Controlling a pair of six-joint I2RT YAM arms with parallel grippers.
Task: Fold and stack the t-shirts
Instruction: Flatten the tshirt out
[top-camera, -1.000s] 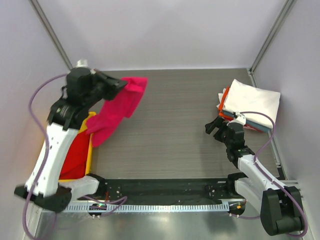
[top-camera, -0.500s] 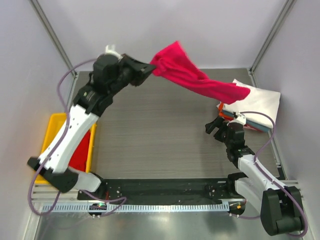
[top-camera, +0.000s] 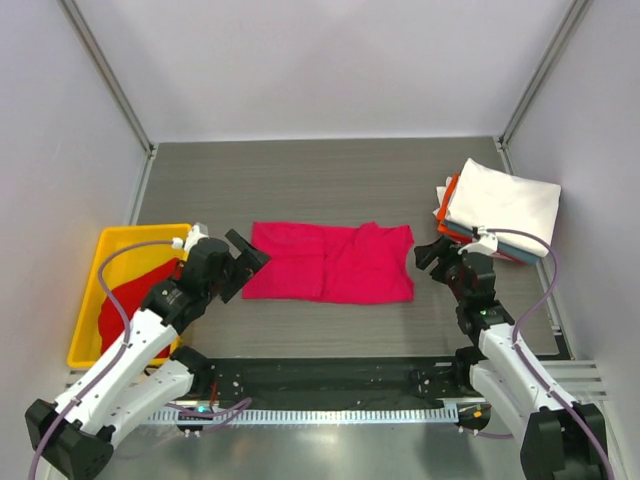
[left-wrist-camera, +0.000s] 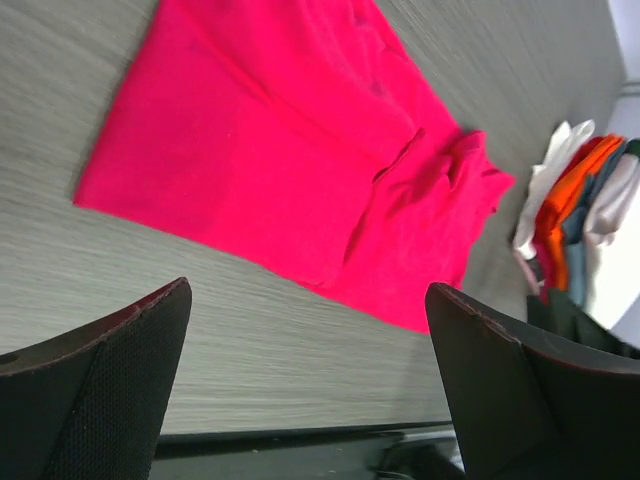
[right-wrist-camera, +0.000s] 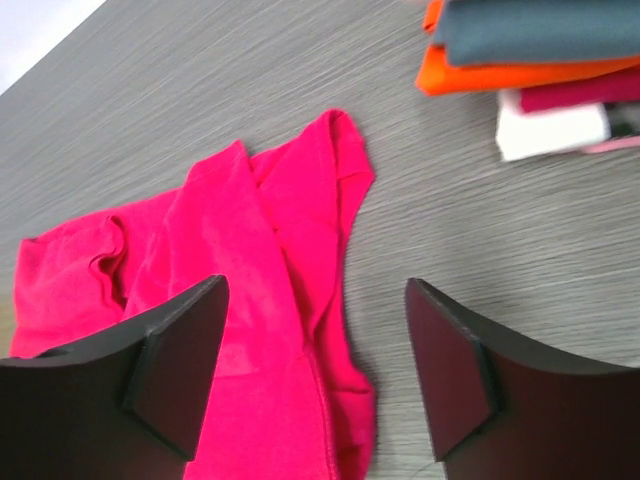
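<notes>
A magenta-pink t-shirt (top-camera: 330, 262) lies spread on the table's middle, a little rumpled toward its right end. My left gripper (top-camera: 243, 266) hovers at the shirt's left edge, open and holding nothing. In the left wrist view the t-shirt (left-wrist-camera: 290, 170) lies beyond the wide-apart jaws of the gripper (left-wrist-camera: 308, 290). My right gripper (top-camera: 430, 255) is open at the shirt's right edge. In the right wrist view this gripper (right-wrist-camera: 315, 283) is empty, with the shirt's edge (right-wrist-camera: 230, 330) below the jaws. A stack of folded t-shirts (top-camera: 500, 205), white on top, sits at the back right.
A yellow tray (top-camera: 120, 240) at the left edge holds a darker red t-shirt (top-camera: 125, 305). The folded stack (right-wrist-camera: 530, 60) shows orange, dark blue-grey, red and white layers. Walls enclose the table on three sides.
The left arm swung the pink shirt from beside the tray across the table, laid it flat in the middle and opened. The right gripper stayed near the folded stack.
</notes>
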